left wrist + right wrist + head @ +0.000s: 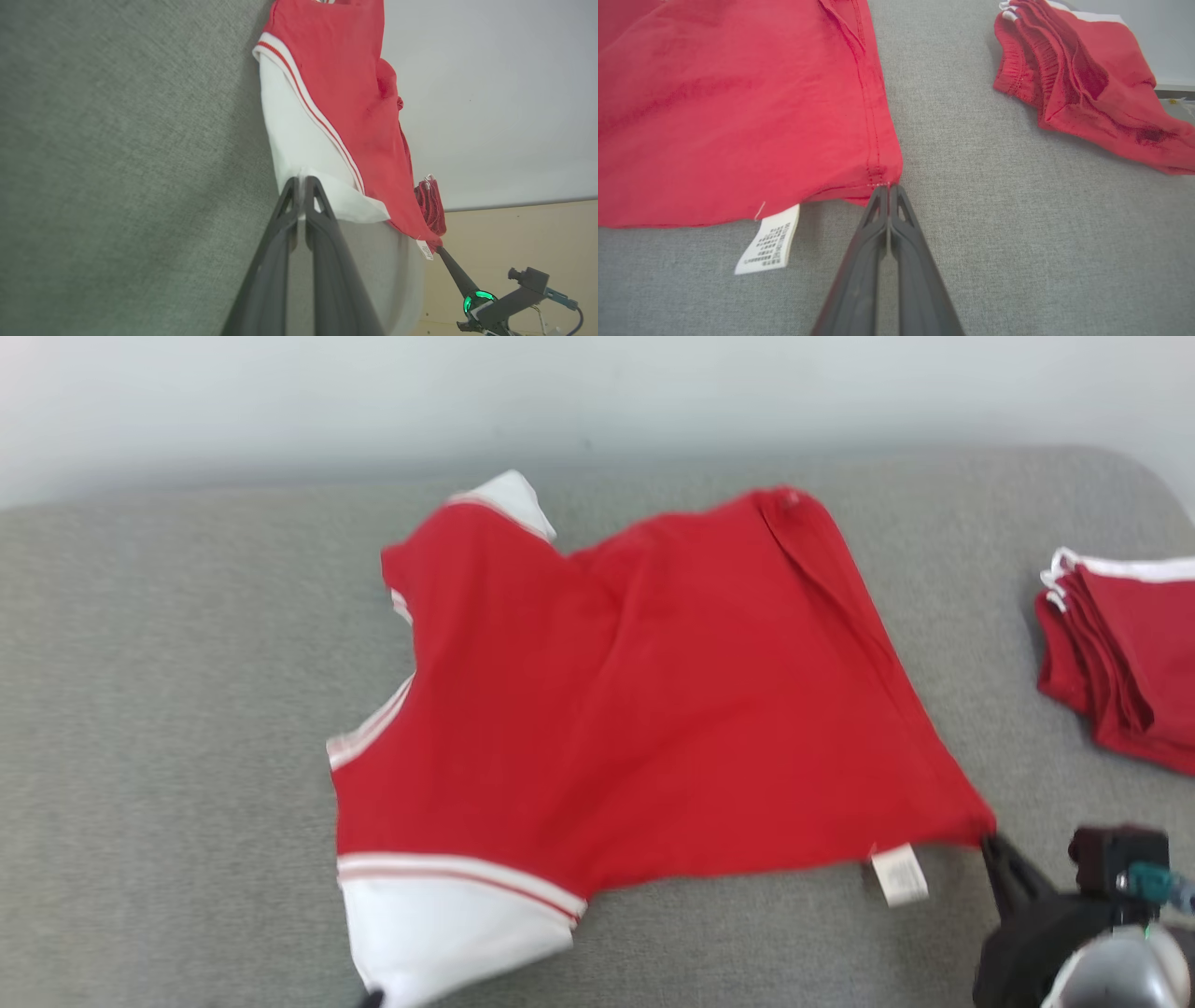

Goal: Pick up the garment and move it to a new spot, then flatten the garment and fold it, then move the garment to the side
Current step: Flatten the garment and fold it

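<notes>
The left jaws clamp the white sleeve (299, 140) of the red garment (653, 691), right jaws its stitched hem corner (878, 165).

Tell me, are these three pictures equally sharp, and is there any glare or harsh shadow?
Head view: soft and smeared across the red T-shirt with white sleeves; right wrist view: crisp, showing stitches and print on the white care label; left wrist view: sharp but tipped sideways; light even, no glare.
</notes>
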